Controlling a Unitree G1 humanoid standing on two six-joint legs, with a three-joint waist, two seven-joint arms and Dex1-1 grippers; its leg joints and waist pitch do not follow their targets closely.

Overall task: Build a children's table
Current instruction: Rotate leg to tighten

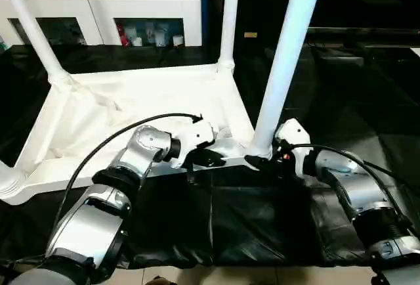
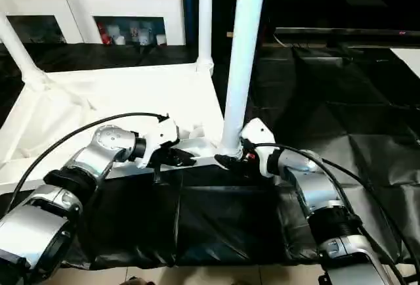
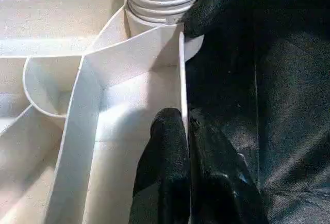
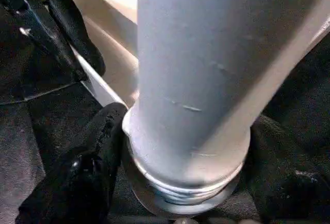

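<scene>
The children's table lies upside down on a black cloth, its white tabletop [image 1: 131, 101] showing the ribbed underside. Three white legs stand up from corner sockets: far left [image 1: 33, 29], far right [image 1: 230, 16] and near right [image 1: 285, 55]. My left gripper [image 1: 213, 160] is shut on the tabletop's near rim, one finger [image 3: 165, 146] on each side of the thin wall. Around the threaded foot of the near right leg [image 4: 196, 79] sits my right gripper [image 1: 259, 161], with a finger [image 4: 87, 172] pressed against each side.
A white cabinet [image 1: 98, 2] with glass doors stands behind the tabletop. The black cloth [image 1: 230, 219] covers the floor in front and to the right. A collar [image 1: 8, 181] at the tabletop's near left corner shows at the picture's edge.
</scene>
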